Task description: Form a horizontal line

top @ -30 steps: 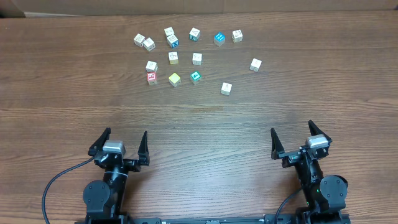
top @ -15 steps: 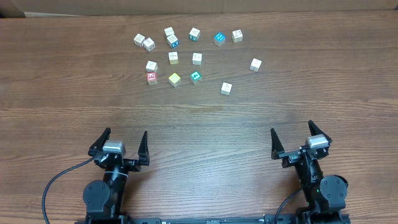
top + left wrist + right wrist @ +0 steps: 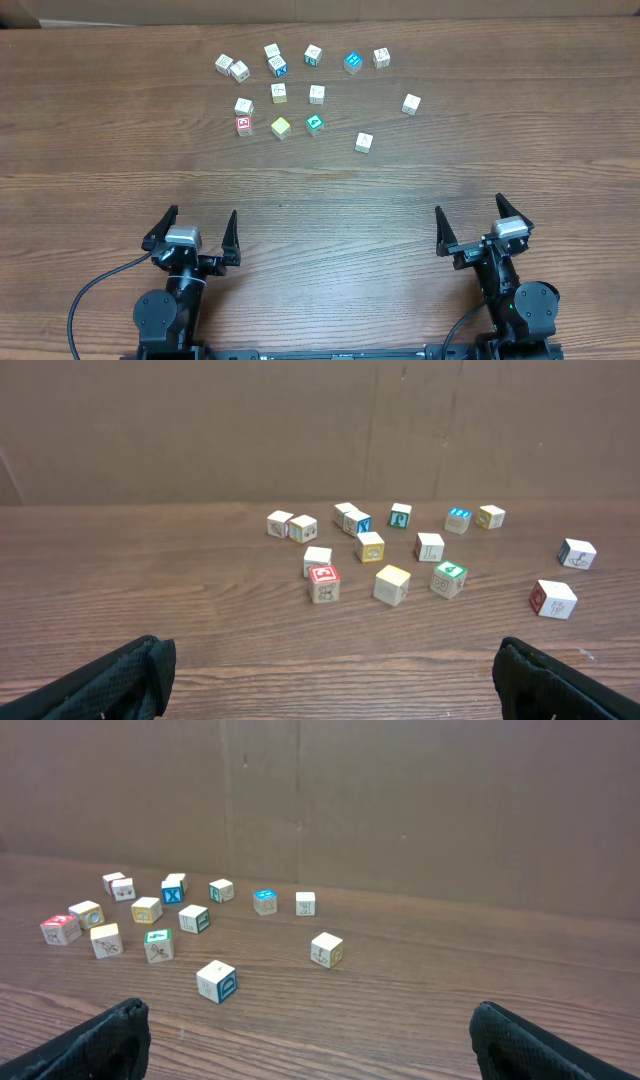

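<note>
Small letter cubes lie scattered and apart at the far middle of the table; no straight row of touching cubes shows. Among them are a red-faced cube [image 3: 243, 125] [image 3: 323, 584] [image 3: 60, 928], a pale yellow cube [image 3: 280, 127] [image 3: 392, 584], a blue cube with a white X [image 3: 279, 68] [image 3: 172, 892] and several whitish cubes, one of them [image 3: 244, 105] just behind the red one. My left gripper [image 3: 203, 216] [image 3: 335, 680] and right gripper [image 3: 469, 206] [image 3: 310, 1040] are open and empty near the front edge, far from the cubes.
A green-faced cube [image 3: 314, 123] [image 3: 449, 578] sits right of the yellow one. A bright blue cube [image 3: 352, 62] [image 3: 265, 901] lies at the back. Single whitish cubes lie at the right [image 3: 411, 103] and nearest the front [image 3: 364, 142]. A brown cardboard wall [image 3: 320, 430] stands behind the table.
</note>
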